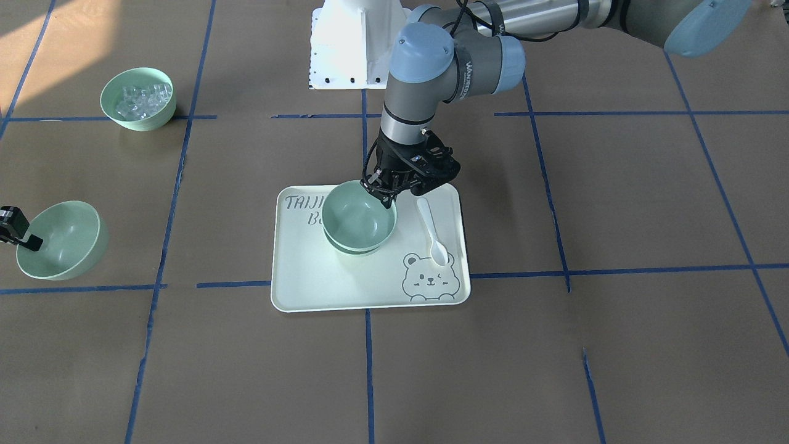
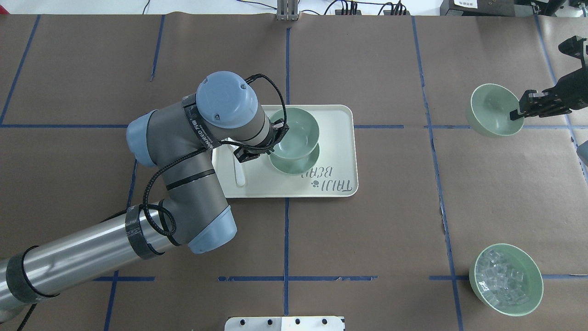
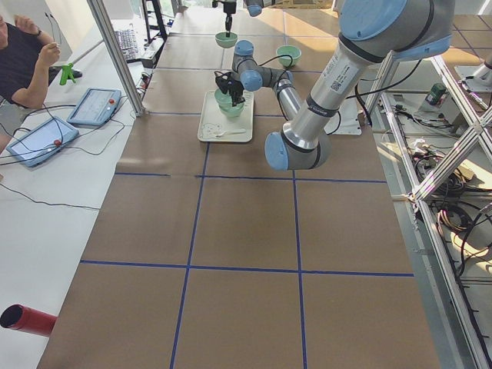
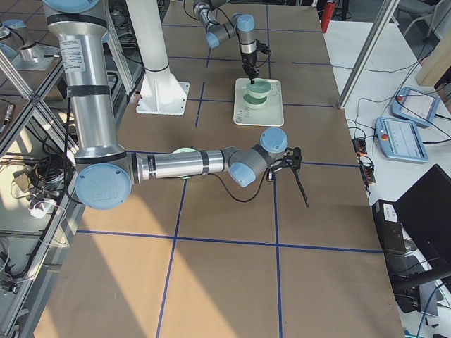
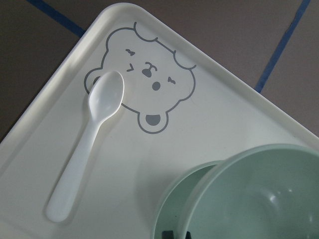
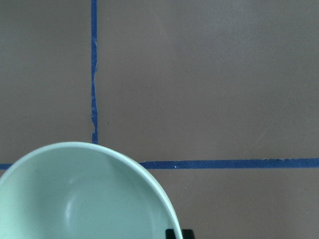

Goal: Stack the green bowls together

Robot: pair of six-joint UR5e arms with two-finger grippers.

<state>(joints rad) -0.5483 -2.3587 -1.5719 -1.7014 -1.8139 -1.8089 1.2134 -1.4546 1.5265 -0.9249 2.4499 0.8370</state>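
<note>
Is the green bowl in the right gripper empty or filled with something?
Empty. The bowl in the right gripper shows a bare, smooth inside in the overhead and right wrist views.

Bright, even light throws soft shadows; sunlight streaks the table [image 1: 37,37].

The bench [image 1: 616,203], covered in brown paper with a blue tape grid, carries the bear-printed tray [image 1: 320,283] at its centre and the bowl of clear cubes [image 1: 149,123] well apart

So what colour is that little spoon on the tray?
Plain white. The spoon shows best in the left wrist view, lying on the tray.
</note>
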